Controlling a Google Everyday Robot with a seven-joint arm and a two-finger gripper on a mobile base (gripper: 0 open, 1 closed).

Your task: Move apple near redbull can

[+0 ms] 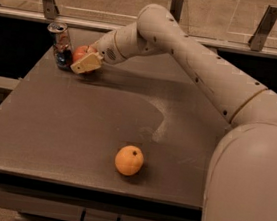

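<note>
The reddish apple [79, 52] is at the far left of the grey table [77, 120], right beside the redbull can [60, 44], a slim silver can with blue and red markings standing upright near the table's left rear corner. My gripper [85, 61] is around the apple, its tan fingers [87, 64] in front of it. The apple is partly hidden by the fingers. Whether the apple rests on the table is not plain.
A paler yellow-orange fruit [129, 160] with a dark dot lies near the table's front edge. My white arm [196, 54] reaches across the right and rear of the table. A railing with metal posts [263, 27] runs behind the table.
</note>
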